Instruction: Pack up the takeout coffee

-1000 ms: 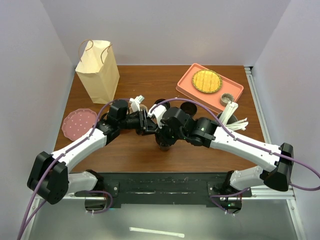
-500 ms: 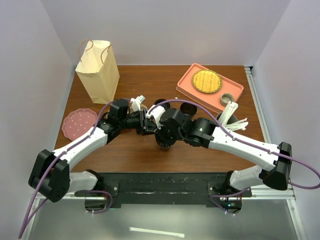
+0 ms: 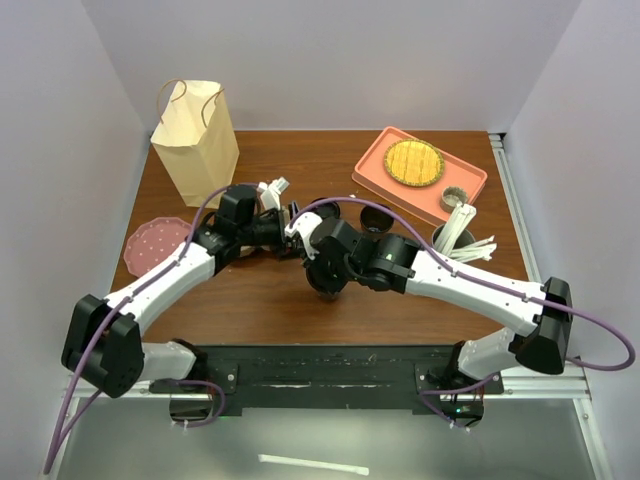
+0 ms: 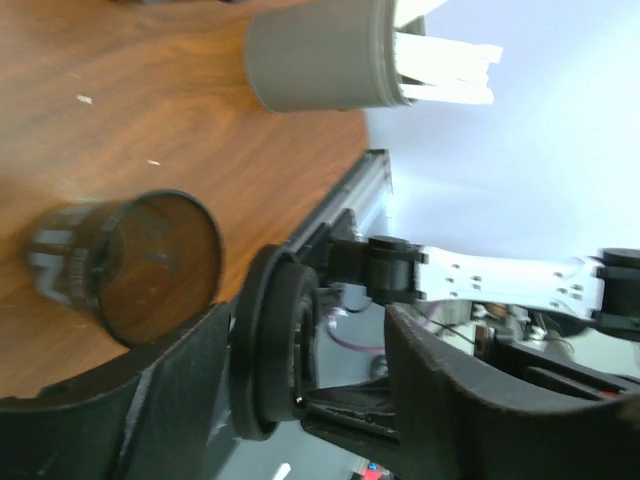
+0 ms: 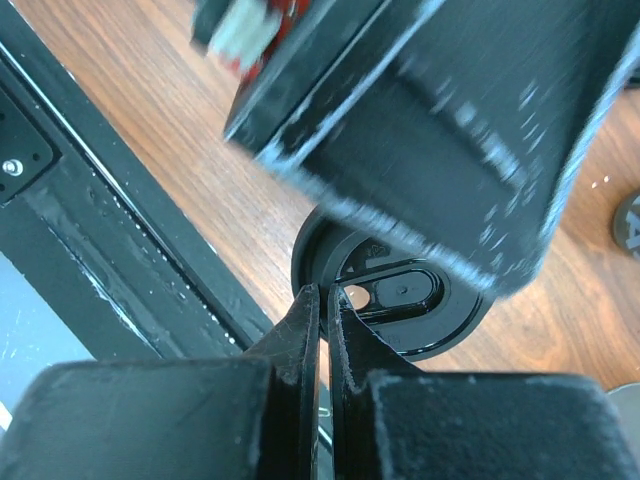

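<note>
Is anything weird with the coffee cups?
Yes. One black cup stands on the table with no lid on it, near the grey cup of white utensils. That looks odd, because a takeout cup normally wears a lid.

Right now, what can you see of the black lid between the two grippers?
The lid is a round, glossy black plastic disc with a raised rim and an oval sip recess. It lies level over the wooden table, near its front edge. The shut right gripper looks clamped on its rim. The open left gripper straddles it, contact unclear. What is under it is hidden.
</note>
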Action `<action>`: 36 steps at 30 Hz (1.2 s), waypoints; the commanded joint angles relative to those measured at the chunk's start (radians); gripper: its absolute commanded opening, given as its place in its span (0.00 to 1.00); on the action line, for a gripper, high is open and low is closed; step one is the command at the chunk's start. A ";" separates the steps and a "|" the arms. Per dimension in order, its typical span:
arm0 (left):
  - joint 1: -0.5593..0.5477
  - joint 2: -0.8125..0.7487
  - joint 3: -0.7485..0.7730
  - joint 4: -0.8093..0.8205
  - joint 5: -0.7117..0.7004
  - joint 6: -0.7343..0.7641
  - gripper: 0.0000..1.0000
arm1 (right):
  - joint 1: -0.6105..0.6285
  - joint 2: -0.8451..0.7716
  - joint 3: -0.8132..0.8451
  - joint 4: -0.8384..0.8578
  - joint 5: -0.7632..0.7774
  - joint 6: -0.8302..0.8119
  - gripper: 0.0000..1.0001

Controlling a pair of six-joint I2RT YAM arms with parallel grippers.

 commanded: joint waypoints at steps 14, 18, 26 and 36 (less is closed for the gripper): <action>0.210 -0.032 0.153 -0.515 -0.587 0.278 0.88 | 0.005 0.164 0.156 -0.149 0.063 0.069 0.00; 0.233 -0.042 0.116 -0.549 -0.623 0.280 0.88 | 0.002 0.218 0.169 -0.137 0.063 0.052 0.00; 0.251 -0.058 0.121 -0.572 -0.630 0.295 0.86 | -0.023 0.282 0.235 -0.186 0.083 0.031 0.00; 0.253 -0.058 0.138 -0.577 -0.632 0.303 0.86 | -0.037 0.268 0.207 -0.206 0.077 0.026 0.00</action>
